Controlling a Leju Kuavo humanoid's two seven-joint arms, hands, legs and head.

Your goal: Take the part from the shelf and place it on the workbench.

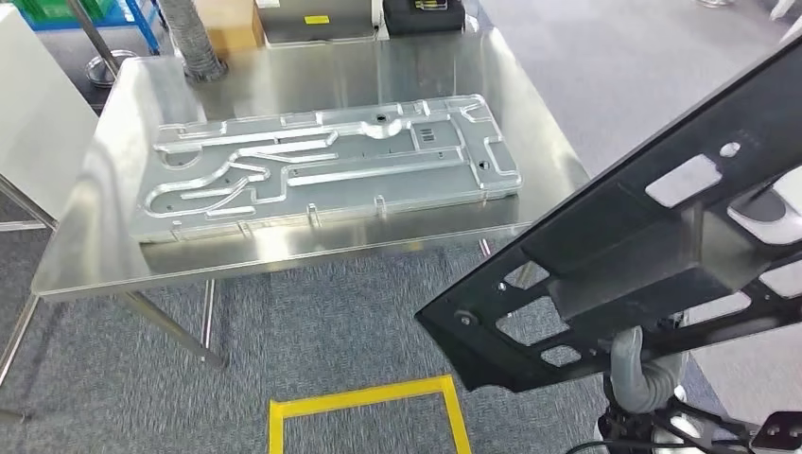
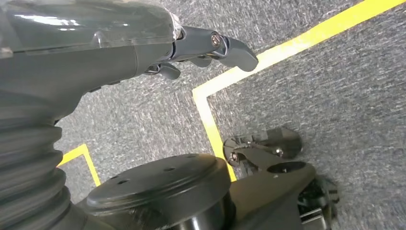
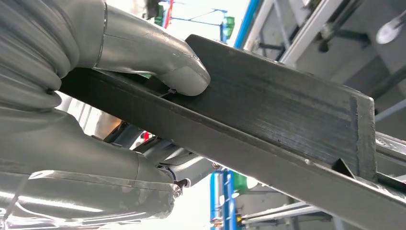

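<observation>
Head looks down; wrists close, perhaps unshared.

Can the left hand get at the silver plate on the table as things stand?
Probably not yet. The left hand hangs low over the carpet, holding nothing, and the silver plate lies well forward on the table. Nothing blocks that side; the black part is off to the right.

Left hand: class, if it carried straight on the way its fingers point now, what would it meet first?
Probably the grey carpet. In the left wrist view the left hand hangs empty, its fingers aimed down across the yellow tape, with nothing between. Depth is hard to judge.
</observation>
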